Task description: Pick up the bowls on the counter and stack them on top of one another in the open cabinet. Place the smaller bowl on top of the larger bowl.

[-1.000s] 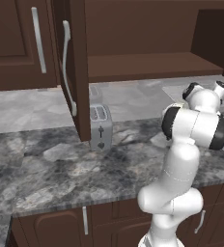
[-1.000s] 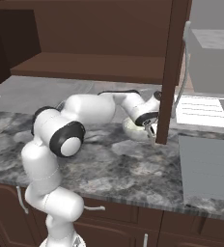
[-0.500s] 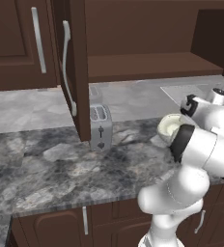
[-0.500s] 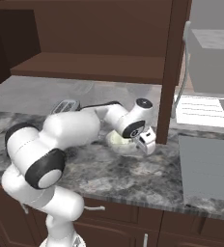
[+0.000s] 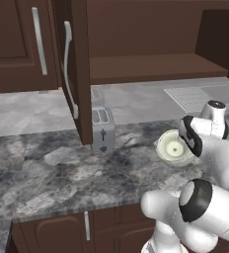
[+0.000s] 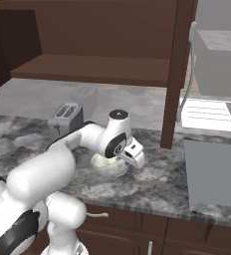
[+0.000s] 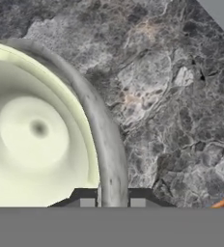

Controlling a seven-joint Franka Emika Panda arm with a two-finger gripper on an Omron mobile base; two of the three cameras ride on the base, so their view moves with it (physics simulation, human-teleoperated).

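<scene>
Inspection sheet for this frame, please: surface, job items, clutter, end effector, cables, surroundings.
Surface: dark grey marbled counter, no spills seen.
Job's things: one bowl, grey outside and pale yellow-green inside, low over the counter; cannot tell whether it is lifted.
Clutter: silver toaster standing apart from the bowl.
Grippers: end effector shut on the bowl's rim, one fingertip on each side.
Cables: nothing seen.
Surroundings: open cabinet above the counter, its shelf bare, door swung out.
</scene>
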